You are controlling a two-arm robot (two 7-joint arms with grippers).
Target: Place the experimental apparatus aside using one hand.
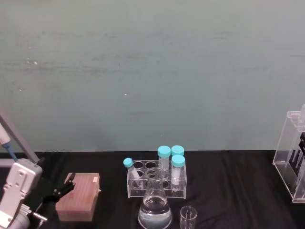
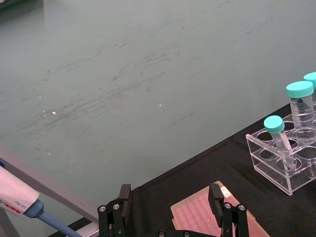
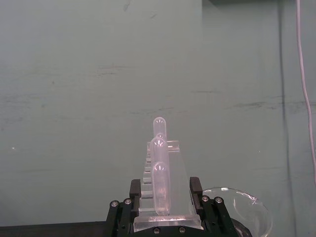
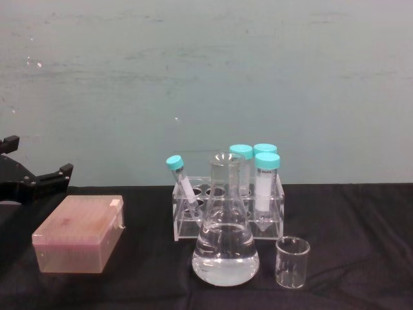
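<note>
— Clear acrylic, is it, the piece the arm has hold of?
— Yes; a tall narrow acrylic stand [image 3: 174, 168], see-through all over, with long round-ended tubes [image 3: 160, 180] set in a row along it; the right gripper [image 3: 166, 191] has its black fingers [image 3: 136, 190] pressed against the stand's two sides, pinching it near one end.
— Where is it?
— At the far right edge of the head view, over the right end of the black cloth [image 4: 348, 226] and well apart from the other glassware; whether its foot touches the cloth I cannot tell.
— And the room?
— A dull green wall [image 1: 152, 71] with faint scuffs rises straight behind the table; a thin pink cable [image 3: 304, 98] hangs before it near the right arm.
— Containers?
— A clear tube rack [image 4: 184, 229] in the middle holds four teal-capped tubes [image 4: 267, 174]; three stand upright at its right end, one leans at its left end; just in front stands a conical flask [image 4: 226, 248] with clear liquid in its wide bottom; a small beaker [image 4: 292, 261] stands just to the flask's right, not touching it; a pink tip box [image 4: 77, 242] lies to the left.
— The other arm?
— The left gripper [image 2: 170, 196] hovers low at the left, by the pink box, its fingers [image 2: 216, 195] spread wide apart; a white pipette with a blue neck [image 2: 15, 200] shows beside it.
</note>
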